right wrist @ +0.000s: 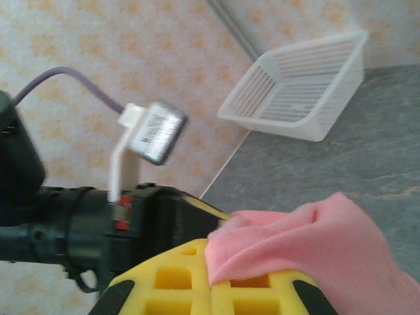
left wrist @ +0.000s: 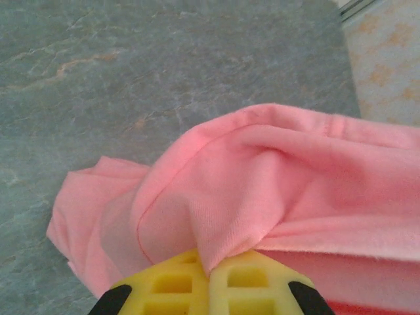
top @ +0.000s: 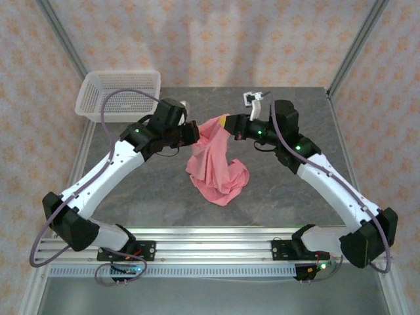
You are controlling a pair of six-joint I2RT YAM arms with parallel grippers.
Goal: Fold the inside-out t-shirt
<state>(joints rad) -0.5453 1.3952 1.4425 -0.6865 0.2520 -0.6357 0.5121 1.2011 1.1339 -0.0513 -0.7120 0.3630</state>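
t-shirt [top: 215,164] salmon-pink | basket [top: 118,93] white mesh | fingers [left wrist: 252,282] yellow

Bare table [top: 151,193] either side and in front of hanging shirt [top: 213,164]; basket [top: 118,77] blocking far-left corner; left arm [top: 105,174] and right arm [top: 335,190] slanting inward.

The top camera looks down from behind the arm bases [top: 289,248] over the whole table [top: 295,190]. Wrist cameras sit close — that on the left gripper [left wrist: 209,275] tilts down at the tabletop, that on the right gripper [right wrist: 210,282] faces the basket [right wrist: 295,92] (and wall [right wrist: 164,52]). All share the t-shirt [top: 213,164].
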